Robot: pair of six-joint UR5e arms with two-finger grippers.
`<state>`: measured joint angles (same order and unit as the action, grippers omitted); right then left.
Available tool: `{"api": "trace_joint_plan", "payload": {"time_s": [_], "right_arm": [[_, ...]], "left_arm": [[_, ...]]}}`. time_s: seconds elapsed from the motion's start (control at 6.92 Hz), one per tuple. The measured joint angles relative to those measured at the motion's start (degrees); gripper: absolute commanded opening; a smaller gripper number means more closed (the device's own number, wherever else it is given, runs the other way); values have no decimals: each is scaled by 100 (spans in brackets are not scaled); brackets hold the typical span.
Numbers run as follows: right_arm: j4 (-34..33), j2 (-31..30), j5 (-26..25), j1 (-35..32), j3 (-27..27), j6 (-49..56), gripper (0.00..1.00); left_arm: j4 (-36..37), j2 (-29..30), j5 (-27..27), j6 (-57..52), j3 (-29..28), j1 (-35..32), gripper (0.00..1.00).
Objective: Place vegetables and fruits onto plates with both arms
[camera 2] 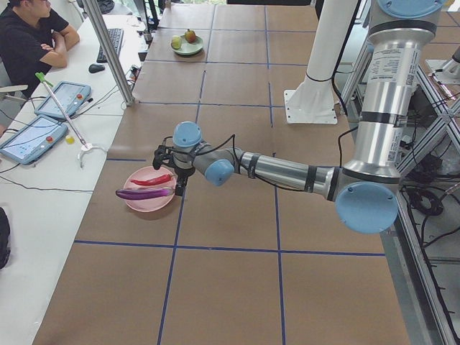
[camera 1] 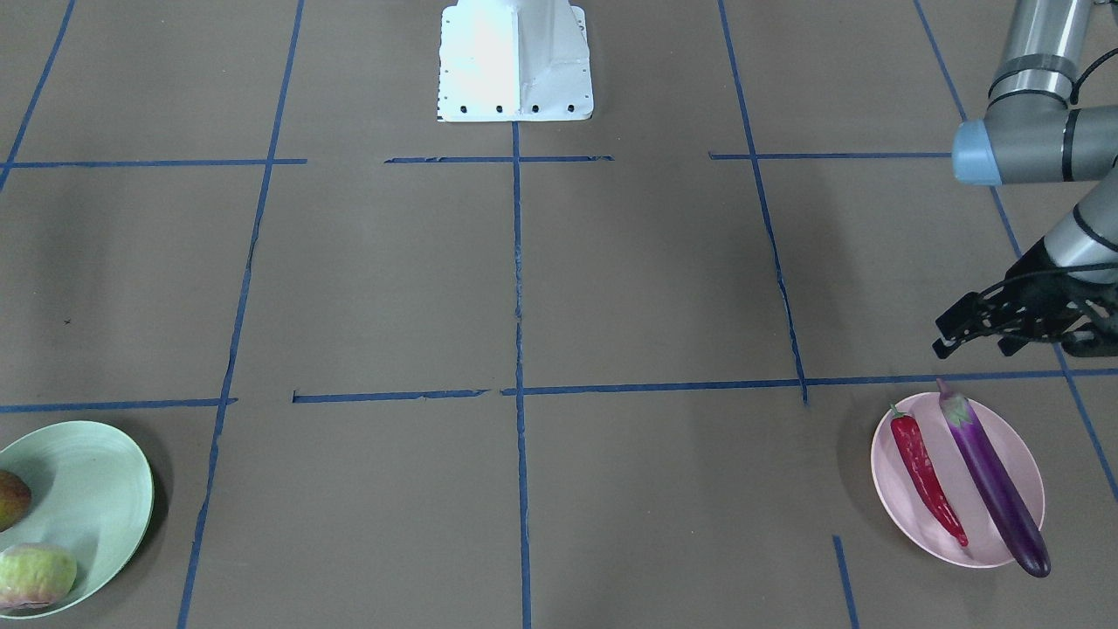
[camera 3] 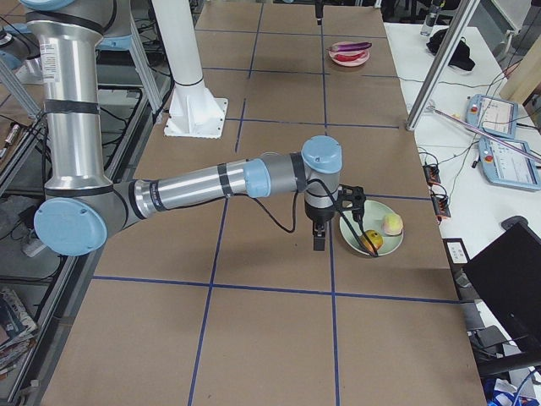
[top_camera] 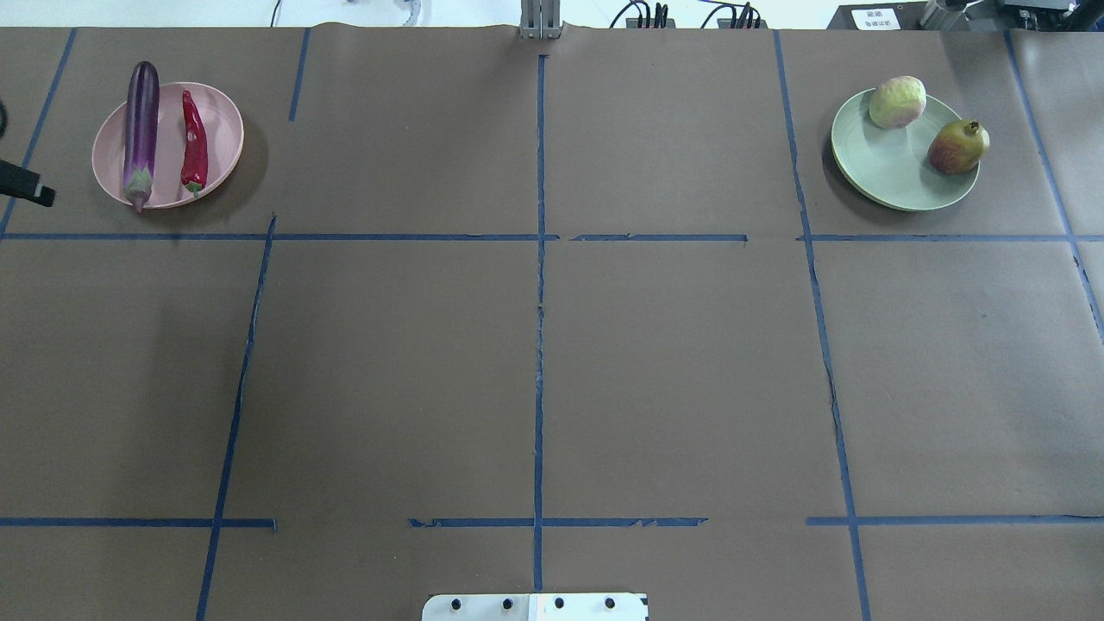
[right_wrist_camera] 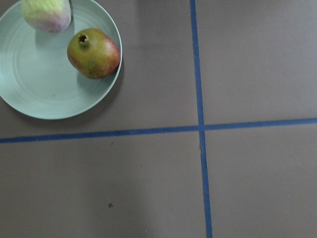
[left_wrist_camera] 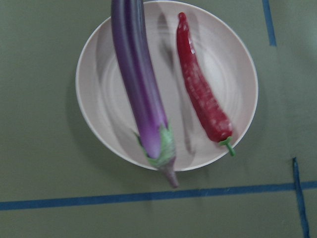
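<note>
Currently, in the front-facing view, the items nearest the camera are the two plates in the lower corners of the frame. At lower right, the pale pink plate [camera 1: 893, 489] carries both vegetables. The red chili pepper [camera 1: 928, 479] lies mostly inside the rim, and the purple eggplant [camera 1: 991, 480] lies just beside it, roughly parallel and not touching it, with its ends overhanging the rim. At lower left, partly cut off by the frame edge, the pale green plate [camera 1: 96, 489] carries both fruits: the pomegranate [camera 1: 10, 500] and the peach-like fruit [camera 1: 33, 575], close together but apart. Farther back, at the right edge, the left gripper [camera 1: 972, 346] hangs above the table just beyond the pink plate, its fingers spread apart and holding nothing. At the top centre stands the white base [camera 1: 515, 61]. The right gripper [camera 3: 321, 233] appears only in the right side view, at mid-frame beside the green plate; its fingers are spread apart. Assessment: all four items rest on plates, vegetables on one and fruits on the other, so placement appears complete. No item remains on the table surface, and at most the arms need to be withdrawn.
</note>
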<state>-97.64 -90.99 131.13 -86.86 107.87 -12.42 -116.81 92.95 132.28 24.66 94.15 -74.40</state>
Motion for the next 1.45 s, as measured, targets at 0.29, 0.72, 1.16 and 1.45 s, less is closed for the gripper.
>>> {"api": "trace_joint_plan", "payload": {"time_s": [0.29,0.72,1.16,1.45], "right_arm": [[-952,-368,0,-91,438,962,100],[-1004,-820,37,-91,229,1355,100],[-778,-872,182,-85,31,1351,100],[-721,-890,179,-85,4,1374,100]], "left_arm": [[843,-255,281,-1891,94,-986,100],[2624,-368,295,-3123,245,-1673,100],[3766,-901,277,-3184,839,-1672,100],[3909,-1151,266,-3188,1035,-1660,100]]}}
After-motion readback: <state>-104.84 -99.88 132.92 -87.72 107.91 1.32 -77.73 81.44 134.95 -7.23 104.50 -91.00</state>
